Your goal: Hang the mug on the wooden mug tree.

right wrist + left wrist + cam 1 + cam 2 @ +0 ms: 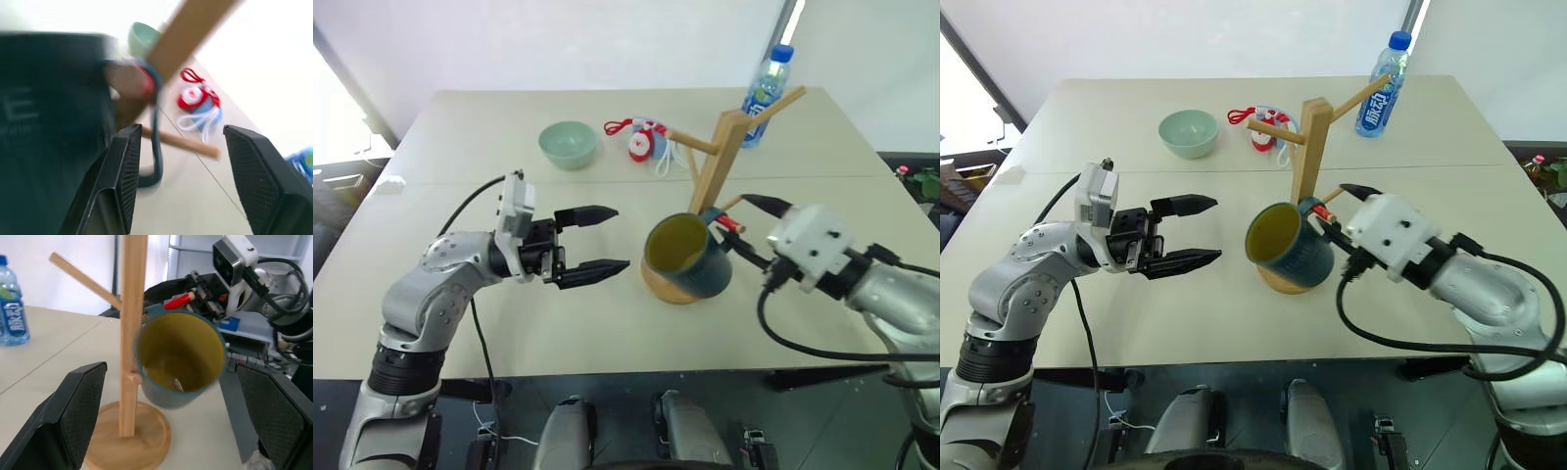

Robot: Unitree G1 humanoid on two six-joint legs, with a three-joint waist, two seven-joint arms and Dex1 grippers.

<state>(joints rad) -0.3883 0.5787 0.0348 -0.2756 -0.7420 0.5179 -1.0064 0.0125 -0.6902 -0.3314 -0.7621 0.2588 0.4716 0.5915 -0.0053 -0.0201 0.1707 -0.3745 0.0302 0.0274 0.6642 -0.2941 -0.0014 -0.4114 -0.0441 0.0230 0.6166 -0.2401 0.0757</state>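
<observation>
Two sets of fingers stand apart and empty, left gripper (592, 245) and right gripper (749, 233), flanking the dark teal-blue ceramic mug (687, 259), hooked on the light-wood mug tree (724, 162)'s red-tipped peg (729, 223); withdraw straight, don't snag the handle.

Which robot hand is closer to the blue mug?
Right. The right gripper is open right beside the mug at its handle, while the left gripper hangs open farther away, facing the mug's yellow mouth.
</observation>
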